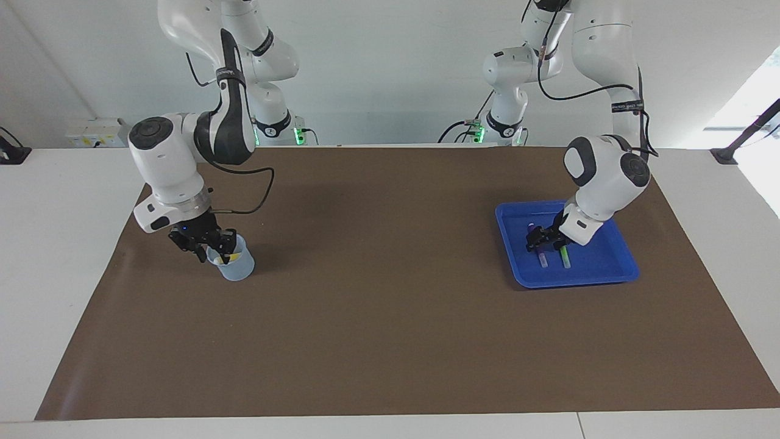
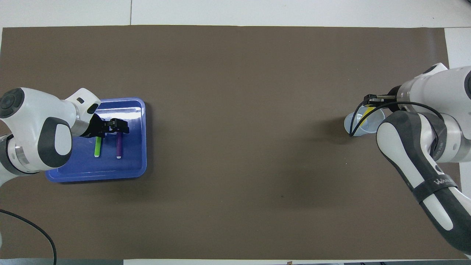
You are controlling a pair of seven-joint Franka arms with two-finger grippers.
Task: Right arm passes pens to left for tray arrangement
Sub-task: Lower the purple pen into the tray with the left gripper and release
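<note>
Left gripper (image 1: 544,239), low in the tray (image 1: 615,268), is shown spread open over the purple pen (image 2: 119,147), nothing held; the green pen (image 2: 98,147) lies beside it at nine o'clock in the overhead view. Right gripper (image 1: 214,244) is at the cup (image 1: 239,269), partly closed around the yellow pen (image 2: 364,117) inside; grip unconfirmed. Pens are judged light, rigid and slippery, best pinched mid-barrel.

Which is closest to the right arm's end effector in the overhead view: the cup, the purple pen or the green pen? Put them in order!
1. Cup: right under the right end effector.
2. Purple pen: in the blue tray, at the left arm's end.
3. Green pen: beside it, slightly farther along.
</note>
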